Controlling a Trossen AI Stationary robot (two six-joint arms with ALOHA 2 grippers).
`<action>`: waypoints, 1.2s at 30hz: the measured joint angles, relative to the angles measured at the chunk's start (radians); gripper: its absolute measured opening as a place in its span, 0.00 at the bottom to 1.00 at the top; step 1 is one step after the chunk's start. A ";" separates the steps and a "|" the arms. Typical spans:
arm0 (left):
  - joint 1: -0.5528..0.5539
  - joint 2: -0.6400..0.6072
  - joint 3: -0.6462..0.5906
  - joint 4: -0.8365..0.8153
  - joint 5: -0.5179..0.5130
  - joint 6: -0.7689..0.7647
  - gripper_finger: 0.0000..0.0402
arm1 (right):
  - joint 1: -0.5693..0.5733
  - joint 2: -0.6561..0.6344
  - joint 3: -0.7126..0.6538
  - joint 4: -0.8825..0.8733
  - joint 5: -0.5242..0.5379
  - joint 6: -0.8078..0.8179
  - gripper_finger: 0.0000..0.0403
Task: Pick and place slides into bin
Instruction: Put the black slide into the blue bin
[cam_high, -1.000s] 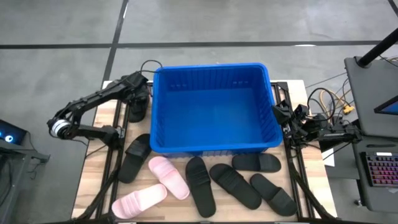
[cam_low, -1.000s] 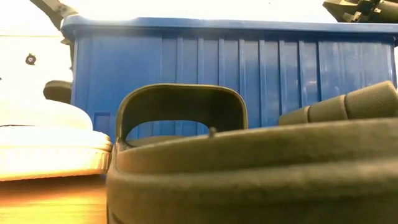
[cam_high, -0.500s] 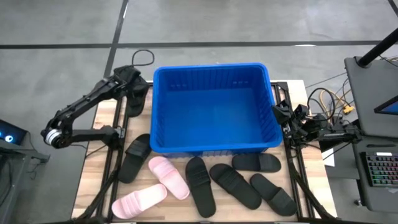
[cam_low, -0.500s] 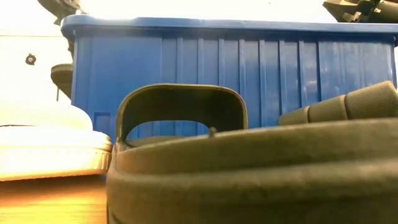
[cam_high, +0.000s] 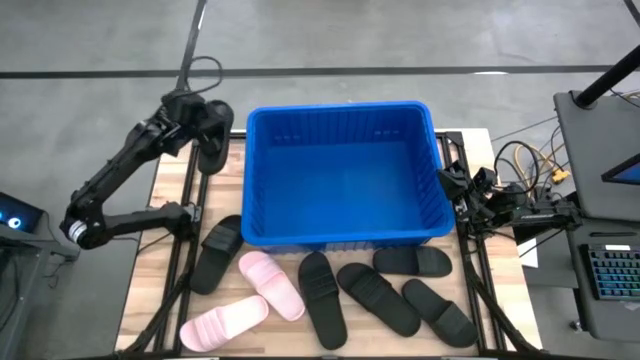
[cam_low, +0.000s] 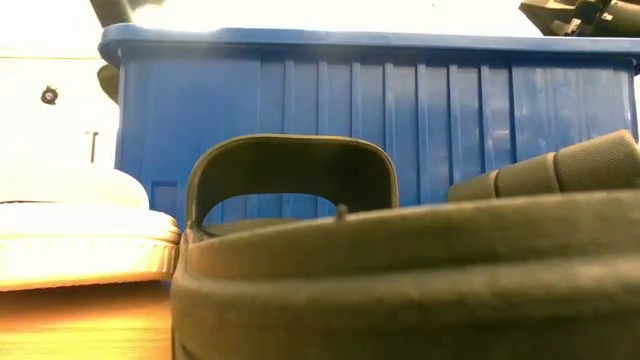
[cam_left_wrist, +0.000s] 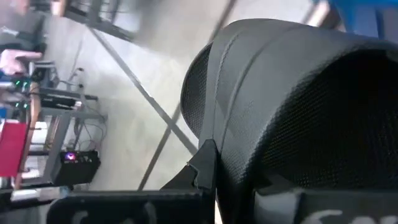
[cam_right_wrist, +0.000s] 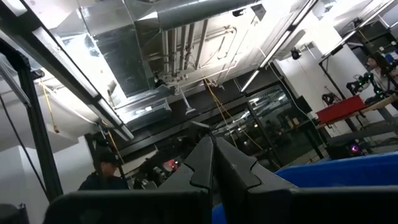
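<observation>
- Clamped on a black slide (cam_high: 212, 150), the left gripper (cam_high: 200, 125) holds it lifted just outside the bin's left wall, near the bench's far left corner — the right half of the left wrist view is mostly filled by that slide's textured foam (cam_left_wrist: 292, 118).
- Right gripper (cam_high: 447, 183): its fingers meet in a closed point in the right wrist view (cam_right_wrist: 208, 163), holding nothing, parked by the bin's right wall at the bench's right edge.
- The blue bin (cam_high: 262, 130) sits on the far half of the bench, with no slide showing inside it.
- Along the bench's near edge lie the other slides: a black one (cam_high: 215, 253) by the bin's near left corner, two pink ones (cam_high: 272, 284) (cam_high: 223, 323) beside it (one touching the other), then four black ones (cam_high: 322, 298) (cam_high: 379, 298) (cam_high: 413, 260) (cam_high: 441, 312) toward the near right corner.
- From the low view, a black slide's strap (cam_low: 290, 180) arches close before the bin's ribbed wall (cam_low: 450, 120) — a pink slide (cam_low: 80, 235) is beside it.
</observation>
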 joint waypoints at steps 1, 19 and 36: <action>0.001 -0.010 0.014 0.001 0.019 -0.020 0.00 | 0.000 0.000 0.000 0.000 0.000 0.004 0.02; 0.000 -0.097 0.148 0.324 0.627 -0.453 0.00 | 0.000 0.000 0.000 -0.001 0.000 0.011 0.02; -0.001 0.014 0.136 0.810 1.151 -0.686 0.00 | 0.000 0.000 0.000 -0.001 0.000 0.011 0.02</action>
